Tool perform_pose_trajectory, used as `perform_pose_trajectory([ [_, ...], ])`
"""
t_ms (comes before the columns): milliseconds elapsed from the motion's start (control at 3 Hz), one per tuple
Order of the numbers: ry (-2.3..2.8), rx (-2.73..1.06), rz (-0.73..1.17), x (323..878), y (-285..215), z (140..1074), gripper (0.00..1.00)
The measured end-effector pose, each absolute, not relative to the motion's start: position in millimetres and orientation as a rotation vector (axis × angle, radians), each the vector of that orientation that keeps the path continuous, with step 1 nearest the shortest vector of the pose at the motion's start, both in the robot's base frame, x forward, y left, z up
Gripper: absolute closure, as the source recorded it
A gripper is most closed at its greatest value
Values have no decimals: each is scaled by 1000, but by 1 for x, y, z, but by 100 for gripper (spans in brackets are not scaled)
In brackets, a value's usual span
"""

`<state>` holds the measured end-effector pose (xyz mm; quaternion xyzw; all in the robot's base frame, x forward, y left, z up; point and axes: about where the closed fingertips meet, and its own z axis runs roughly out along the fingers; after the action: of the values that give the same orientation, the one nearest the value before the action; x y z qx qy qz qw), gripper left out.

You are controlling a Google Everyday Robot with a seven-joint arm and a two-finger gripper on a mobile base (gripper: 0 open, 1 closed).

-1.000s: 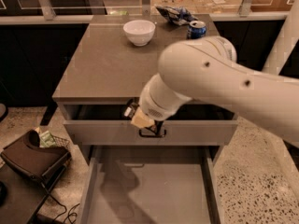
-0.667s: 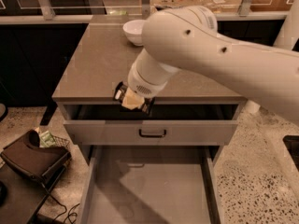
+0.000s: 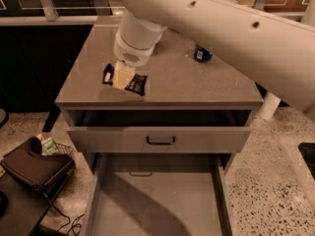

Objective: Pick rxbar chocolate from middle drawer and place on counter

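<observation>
rxbar chocolate (image 3: 137, 82) is clamped in pincer (image 3: 123, 75) over front-left of table (image 3: 197, 85); middle drawer (image 3: 157, 200) is pulled open.

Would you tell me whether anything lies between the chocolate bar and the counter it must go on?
Nothing visible does: the gripper holds the rxbar chocolate over bare counter near its front edge; the soda can stands apart, farther back.
</observation>
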<state>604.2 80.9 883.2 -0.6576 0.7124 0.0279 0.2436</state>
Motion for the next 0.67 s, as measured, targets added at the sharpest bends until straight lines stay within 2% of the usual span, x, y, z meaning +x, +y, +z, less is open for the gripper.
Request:
perform_pose_trajectory([
  [667,1807,-2006,241,663,152,843,100],
])
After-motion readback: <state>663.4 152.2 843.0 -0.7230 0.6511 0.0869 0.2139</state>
